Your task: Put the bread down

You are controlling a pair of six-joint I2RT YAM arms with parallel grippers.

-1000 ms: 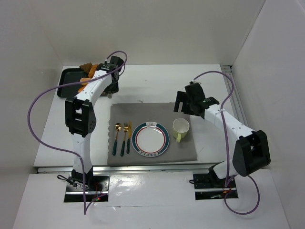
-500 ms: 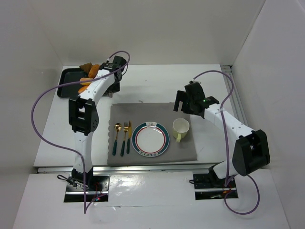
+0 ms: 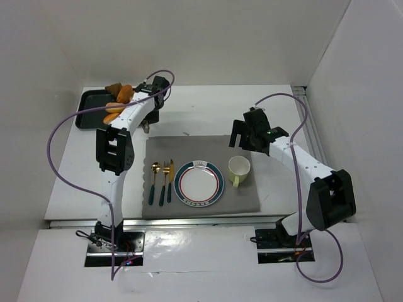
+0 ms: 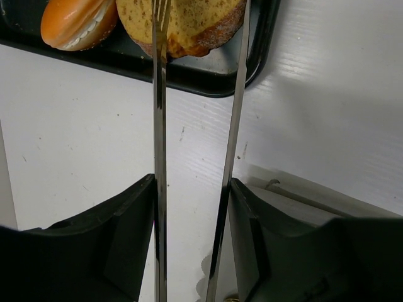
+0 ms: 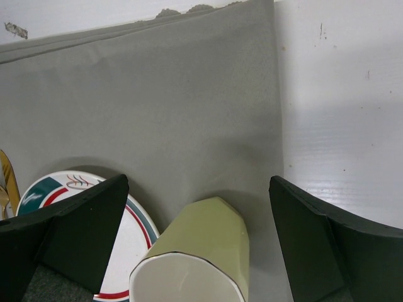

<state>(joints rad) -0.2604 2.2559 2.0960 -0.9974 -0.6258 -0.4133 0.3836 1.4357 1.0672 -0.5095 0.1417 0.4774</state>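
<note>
A toasted bread slice (image 4: 195, 22) with a golden crust and a speckled yellowish face lies in the black tray (image 4: 208, 69) at the top of the left wrist view. My left gripper (image 4: 192, 182) is shut on metal tongs (image 4: 158, 126). The tongs' two blades reach out to the slice, one over its face and one at its right edge. I cannot tell whether they pinch it. In the top view the left gripper (image 3: 153, 100) is at the tray's (image 3: 91, 110) right end. My right gripper (image 3: 242, 133) is open and empty, also in its wrist view (image 5: 198, 182). The striped plate (image 3: 199, 184) is empty.
A glossy orange bun (image 4: 79, 22) lies left of the slice, with more buns (image 3: 123, 95) and a dark pastry (image 3: 113, 88) on the tray. A grey mat (image 3: 208, 148) holds the plate, gold cutlery (image 3: 161, 179) and a green cup (image 3: 238, 168), which sits below the right gripper (image 5: 201, 258).
My left wrist has shifted a little to the right along the tray's right end, with the tongs still held. The right arm has not moved.
</note>
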